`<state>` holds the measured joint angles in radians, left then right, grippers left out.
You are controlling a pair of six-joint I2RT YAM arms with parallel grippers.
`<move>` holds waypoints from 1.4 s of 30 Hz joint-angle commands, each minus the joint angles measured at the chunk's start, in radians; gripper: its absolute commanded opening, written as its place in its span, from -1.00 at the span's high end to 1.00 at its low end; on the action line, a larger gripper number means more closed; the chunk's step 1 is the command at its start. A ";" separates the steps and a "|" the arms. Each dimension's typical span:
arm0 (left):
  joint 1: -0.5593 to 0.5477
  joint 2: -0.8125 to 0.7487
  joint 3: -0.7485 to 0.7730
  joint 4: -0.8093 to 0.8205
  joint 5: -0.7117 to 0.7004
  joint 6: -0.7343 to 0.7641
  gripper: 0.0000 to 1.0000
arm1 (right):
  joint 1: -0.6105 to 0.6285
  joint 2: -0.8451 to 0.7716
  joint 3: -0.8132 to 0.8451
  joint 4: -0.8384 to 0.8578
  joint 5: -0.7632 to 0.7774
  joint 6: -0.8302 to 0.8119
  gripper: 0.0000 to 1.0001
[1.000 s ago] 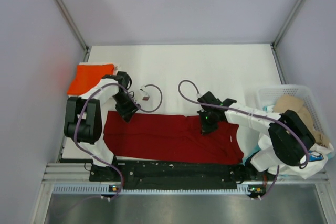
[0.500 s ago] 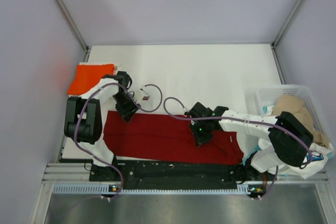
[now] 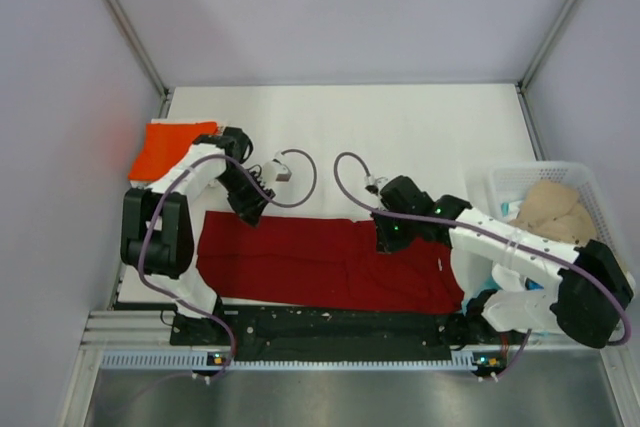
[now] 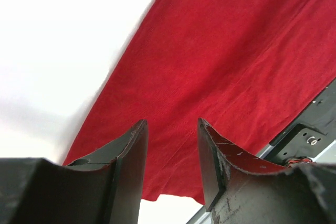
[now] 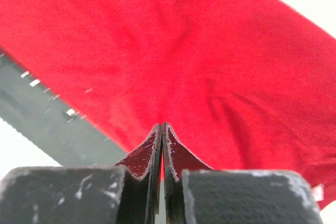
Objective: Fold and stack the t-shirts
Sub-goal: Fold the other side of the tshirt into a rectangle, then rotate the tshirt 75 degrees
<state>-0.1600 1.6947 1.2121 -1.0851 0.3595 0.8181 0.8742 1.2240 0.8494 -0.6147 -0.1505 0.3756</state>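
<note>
Cloth of the dark red t-shirt (image 3: pixel 320 265) lies spread flat along the near edge of the table (image 3: pixel 400 137), between the two arms. The left gripper (image 3: pixel 248 214) hovers over its far-left corner, jaws parted above the fabric. The right gripper (image 3: pixel 385 242) hangs over the shirt's far edge, fingers pressed tight together. An orange-red t-shirt (image 3: pixel 172 145) lies folded at far left, and a beige t-shirt (image 3: pixel 555 209) sits in the basket (image 3: pixel 590 175) at right.
</note>
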 commanded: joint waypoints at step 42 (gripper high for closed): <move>0.138 -0.093 -0.149 0.142 -0.228 -0.080 0.11 | -0.636 0.628 0.632 -0.152 0.299 0.022 1.00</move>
<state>-0.0494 1.5574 1.0153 -0.9421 0.1463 0.7319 0.2363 1.9743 1.6463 -0.7483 0.1711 0.3870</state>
